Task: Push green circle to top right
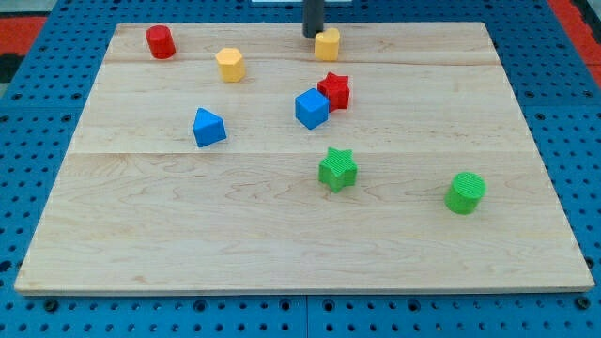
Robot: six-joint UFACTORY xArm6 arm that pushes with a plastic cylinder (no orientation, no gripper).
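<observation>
My tip (313, 36), a bare rod with no fingers to open, is moving beside the yellow block (328, 43) at the bench (141, 235) top, so the green circle (465, 192), low right, is best approached from below-left.

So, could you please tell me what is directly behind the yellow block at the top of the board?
My tip is just behind the yellow block, at its left edge. The board carries on behind it to its top edge. Whether tip and block touch, I cannot tell.
</observation>
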